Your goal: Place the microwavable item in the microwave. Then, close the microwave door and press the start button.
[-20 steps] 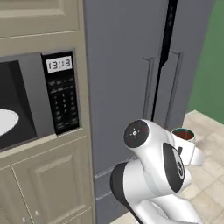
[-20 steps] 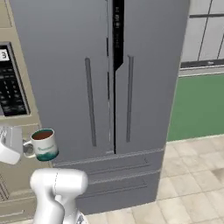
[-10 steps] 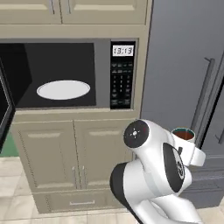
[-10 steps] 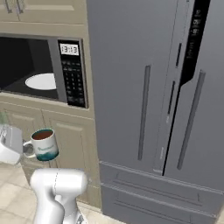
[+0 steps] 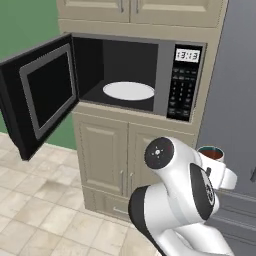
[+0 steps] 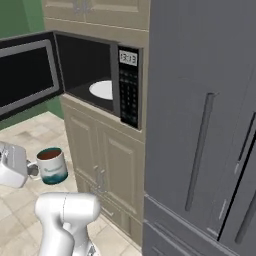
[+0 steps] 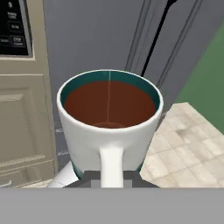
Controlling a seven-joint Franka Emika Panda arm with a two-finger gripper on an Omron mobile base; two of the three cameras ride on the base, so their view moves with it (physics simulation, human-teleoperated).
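The microwavable item is a pale mug (image 6: 51, 165) with a teal lower band, full of dark brown liquid. My gripper (image 6: 33, 170) is shut on its side handle (image 7: 111, 165) and holds it upright in the air. The mug (image 5: 212, 154) peeks out behind my arm, right of and below the microwave (image 5: 135, 75). The microwave door (image 5: 44, 96) hangs open to the left. A round white turntable plate (image 5: 129, 91) lies in the dark cavity. The keypad (image 5: 184, 82) with its display sits on the oven's right side. In the hand view the mug (image 7: 109, 118) is seen from above and behind.
Beige cabinet doors (image 5: 120, 155) stand below the microwave, more cabinets above. A tall grey fridge (image 6: 205, 125) with long handles rises right of the oven. The floor (image 5: 35, 210) is pale tile, with a green wall (image 5: 25, 25) behind the open door.
The whole picture has shifted: the base has moved, so the microwave slid from the left edge toward the middle and its open door came into sight. The mug stays held the same way.
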